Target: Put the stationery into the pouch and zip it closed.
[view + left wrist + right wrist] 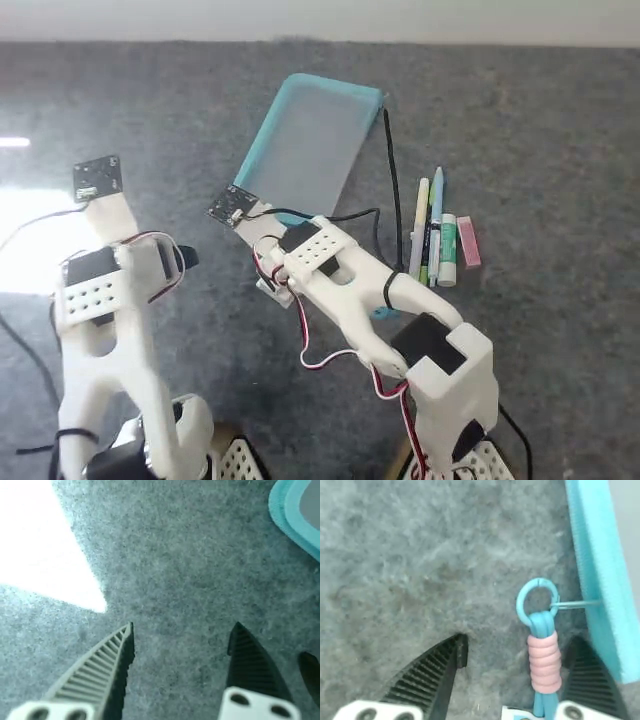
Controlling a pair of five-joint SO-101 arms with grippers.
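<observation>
Teal pouch lies flat, stationery lined up near it

The pouch was laid on the table behind the two arms, with the pens, glue stick and eraser lined up to its right. The zip pull was seen just beside the pouch's edge, between the fingers of the right gripper; the left gripper was held over the table left of the pouch
</observation>
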